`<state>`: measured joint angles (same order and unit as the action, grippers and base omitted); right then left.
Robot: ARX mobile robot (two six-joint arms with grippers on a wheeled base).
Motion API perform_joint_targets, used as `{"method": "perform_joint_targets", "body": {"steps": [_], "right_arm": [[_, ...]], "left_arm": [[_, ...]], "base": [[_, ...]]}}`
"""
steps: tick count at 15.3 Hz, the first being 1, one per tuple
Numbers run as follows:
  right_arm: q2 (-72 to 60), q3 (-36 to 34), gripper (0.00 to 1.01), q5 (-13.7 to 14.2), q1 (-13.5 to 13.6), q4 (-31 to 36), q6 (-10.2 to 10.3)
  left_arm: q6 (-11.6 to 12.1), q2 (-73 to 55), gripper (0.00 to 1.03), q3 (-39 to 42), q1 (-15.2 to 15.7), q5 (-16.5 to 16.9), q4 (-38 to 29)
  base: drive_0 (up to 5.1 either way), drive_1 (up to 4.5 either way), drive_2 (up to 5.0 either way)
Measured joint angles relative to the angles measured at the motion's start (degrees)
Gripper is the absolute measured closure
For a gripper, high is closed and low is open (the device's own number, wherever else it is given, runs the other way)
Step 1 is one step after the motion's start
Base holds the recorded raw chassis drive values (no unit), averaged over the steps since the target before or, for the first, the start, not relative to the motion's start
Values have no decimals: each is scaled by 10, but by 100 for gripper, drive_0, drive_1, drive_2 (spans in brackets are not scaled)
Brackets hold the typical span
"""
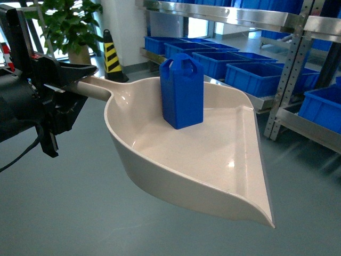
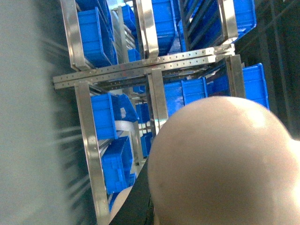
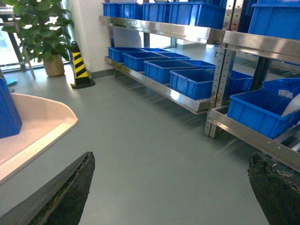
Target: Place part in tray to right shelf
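The cream tray point(image 1: 224, 170) hangs in the air above the floor, and my left gripper point(image 1: 72, 81) is shut on its long handle at the left. The blue part point(image 1: 182, 92) stands upright in the tray's bowl near the handle end. In the left wrist view the tray's rounded underside point(image 2: 225, 164) fills the lower right, beside one dark finger point(image 2: 139, 206). My right gripper point(image 3: 171, 159) is open over bare floor with nothing between its fingers. The tray's front corner point(image 3: 42, 126) and the part's edge point(image 3: 8, 115) lie to its left. The steel right shelf point(image 3: 243, 133) stands to its right.
Steel racks point(image 1: 290, 80) loaded with blue crates point(image 1: 256, 74) line the right and far side. A potted plant point(image 1: 69, 26) and a black-and-yellow cone point(image 1: 112, 56) stand by the far wall. Grey floor point(image 1: 80, 213) spreads below the tray.
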<state>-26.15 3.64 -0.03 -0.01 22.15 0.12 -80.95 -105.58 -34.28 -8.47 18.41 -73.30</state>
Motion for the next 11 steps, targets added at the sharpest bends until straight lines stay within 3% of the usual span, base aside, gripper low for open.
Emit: {"method": "perform_joint_targets", "body": {"steps": [11], "right_arm": [[0, 0, 3, 0, 0, 0, 0]], "left_arm": [[0, 0, 87, 0, 0, 0, 0]], "base": [[-153, -153, -153]]}}
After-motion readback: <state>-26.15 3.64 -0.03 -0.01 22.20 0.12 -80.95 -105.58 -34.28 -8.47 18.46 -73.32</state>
